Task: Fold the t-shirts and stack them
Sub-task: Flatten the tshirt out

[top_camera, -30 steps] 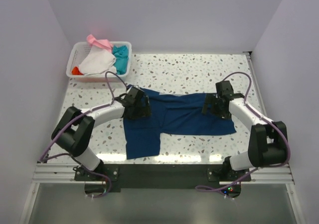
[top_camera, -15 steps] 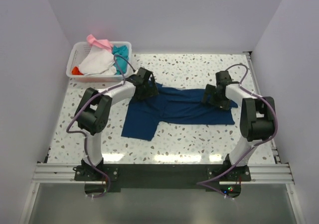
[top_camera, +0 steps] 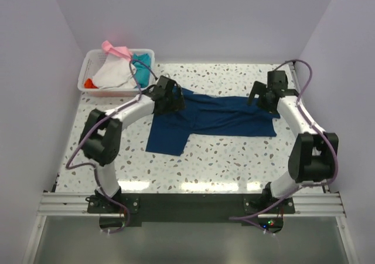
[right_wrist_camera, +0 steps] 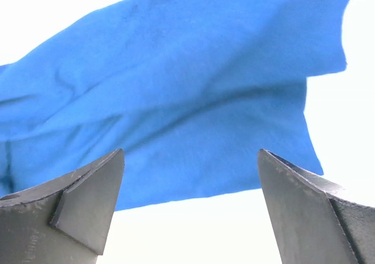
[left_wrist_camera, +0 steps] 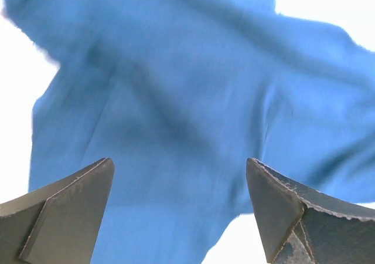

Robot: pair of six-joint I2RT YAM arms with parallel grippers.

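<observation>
**Navy t-shirt lying spread on the desk, both pairs of fingers apart above it**

The navy t-shirt (top_camera: pixel 211 117) is lying on the speckled desk (top_camera: pixel 222 158), to the right of the white basket (top_camera: pixel 84 76) and a little nearer to the arm bases than it. Its closest corner is resting near the right front corner of the basket, and from there the cloth is stretching away from the basket as a long band with several wrinkles. One wider flap is pointing toward the arm bases at the end closest to the basket.

The left fingers (left_wrist_camera: pixel 70 199) are hovering over the end of the navy t-shirt that is next to the basket. In the left wrist view they are standing wide apart, with mostly blue cloth showing between them and nothing gripped. The right fingers (right_wrist_camera: pixel 82 193) are hanging over the end of the shirt farthest from the basket, at its far corner. They are also spread wide, and in the right wrist view the edge of the shirt is running between them. Neither pair is touching the cloth.

Inside the basket, four more shirts are lying crumpled together: a white t-shirt (top_camera: pixel 115 73) in the middle, a teal t-shirt (top_camera: pixel 140 64) at the right wall, an orange-red t-shirt (top_camera: pixel 89 83) in the left front corner, and a pink t-shirt (top_camera: pixel 116 48) hanging over the far rim.
</observation>
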